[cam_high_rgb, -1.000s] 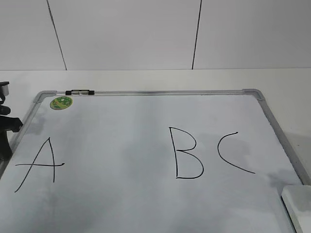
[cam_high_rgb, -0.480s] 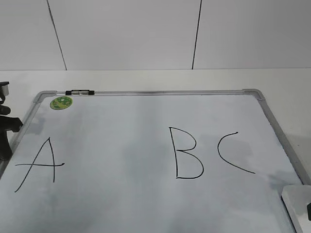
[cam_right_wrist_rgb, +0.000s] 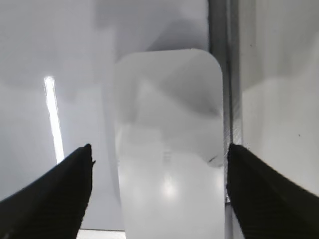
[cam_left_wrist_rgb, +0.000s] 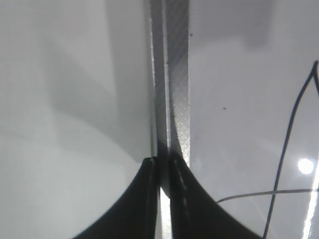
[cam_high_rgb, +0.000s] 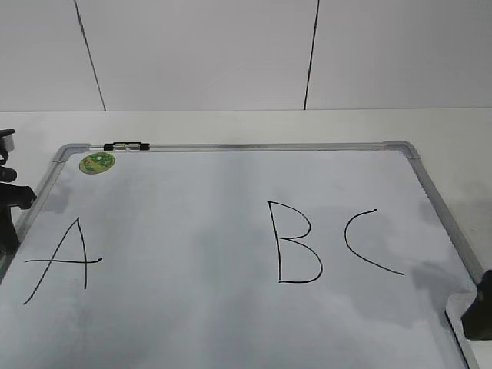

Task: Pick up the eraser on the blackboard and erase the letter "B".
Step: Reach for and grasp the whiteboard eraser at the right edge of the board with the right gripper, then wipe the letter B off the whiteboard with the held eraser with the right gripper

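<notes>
The right tool (cam_right_wrist_rgb: 159, 164) gapes wide over the white rounded plastic eraser (cam_right_wrist_rgb: 169, 149) — frame centre. The left tool (cam_left_wrist_rgb: 164, 172) is pinched closed at the grey-framed white blackboard (cam_left_wrist_rgb: 172, 99) edge. Black hand-drawn letter "B" (cam_high_rgb: 296, 242) stands whole.

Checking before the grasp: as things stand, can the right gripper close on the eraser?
Probably yes. In the right wrist view the right gripper is open, one finger on each side of the eraser, with nothing between. The blackboard frame runs close along one side and might crowd that finger.
</notes>
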